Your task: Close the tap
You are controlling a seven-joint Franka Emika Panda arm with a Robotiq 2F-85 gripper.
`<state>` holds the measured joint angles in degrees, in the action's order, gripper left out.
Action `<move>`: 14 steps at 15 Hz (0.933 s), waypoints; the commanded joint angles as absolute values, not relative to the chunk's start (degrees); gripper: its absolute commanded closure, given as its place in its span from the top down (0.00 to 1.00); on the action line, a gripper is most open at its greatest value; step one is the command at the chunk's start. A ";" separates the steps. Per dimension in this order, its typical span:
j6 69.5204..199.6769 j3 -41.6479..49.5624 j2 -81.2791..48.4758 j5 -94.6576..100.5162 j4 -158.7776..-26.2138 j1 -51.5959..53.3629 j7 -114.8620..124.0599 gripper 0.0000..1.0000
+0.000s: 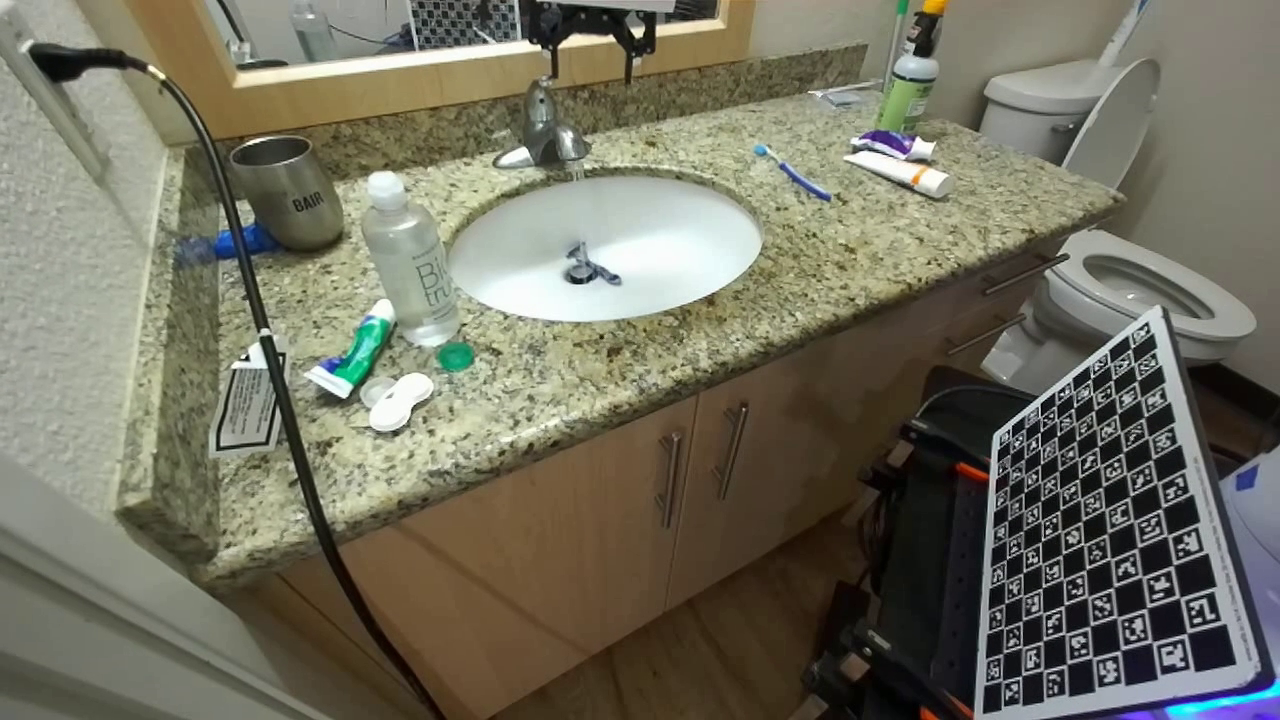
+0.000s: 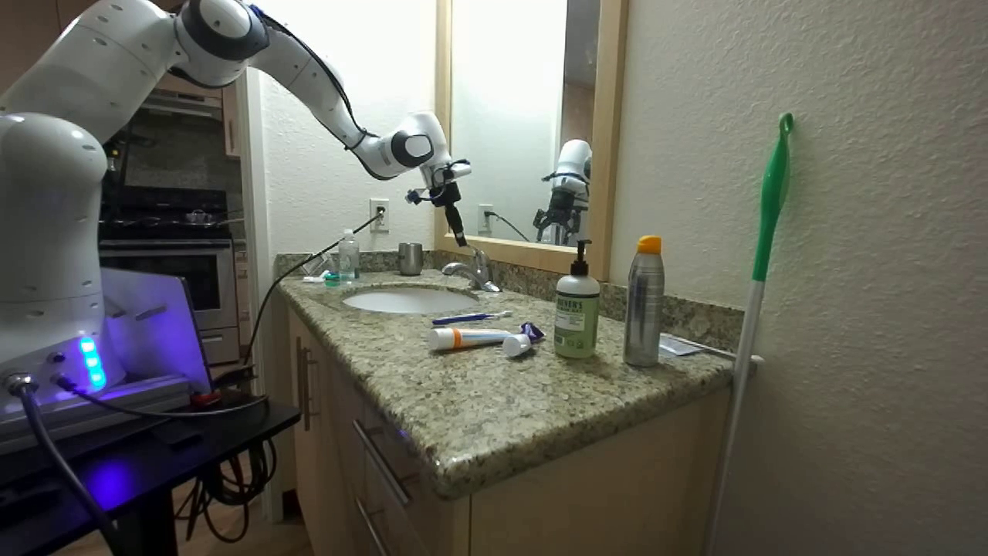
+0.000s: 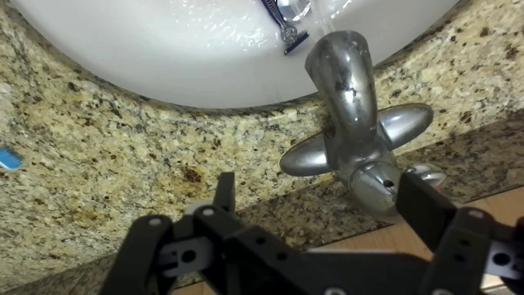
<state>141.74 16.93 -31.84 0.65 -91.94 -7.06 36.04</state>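
"Where does the tap (image 1: 545,130) stand?"

"At the back rim of a white oval basin (image 1: 690,240), set into a speckled granite table (image 1: 600,355) below a wood-framed mirror (image 2: 505,85). Water (image 3: 324,18) runs from its short chrome spout (image 3: 348,73) into the basin, where a razor (image 3: 289,32) lies beside the drain (image 3: 292,9)."

"And above it?"

"A white arm (image 2: 305,85), seen in an exterior view, reaches over the table, its black claw (image 3: 317,180) pointing down close to the top of the tap."

"How does the claw stand?"

"It is spread wide, its two fingers (image 3: 425,209) well apart. In the wrist view one overlaps the back of the tap while the other shows against the table. Whether finger and chrome touch, I cannot tell."

"What else is on the table?"

"A clear bottle (image 1: 408,270) and a steel cup (image 1: 285,190) stand to one side of the basin. To the other lie a blue toothbrush (image 1: 800,181) and a white tube (image 1: 895,172) with an orange band, near a green soap bottle (image 2: 576,316) with a black pump and a silver spray can (image 2: 644,305) with a yellow-orange cap."
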 commanded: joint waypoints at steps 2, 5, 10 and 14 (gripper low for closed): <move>147.04 16.33 -32.73 -0.77 -92.07 -7.66 36.11 1.00; 146.09 17.02 -32.47 -0.20 -91.77 -7.02 35.94 1.00; 142.42 16.76 -32.92 0.20 -91.53 -7.10 34.83 1.00; 142.04 16.90 -32.80 1.26 -91.98 -6.53 34.56 1.00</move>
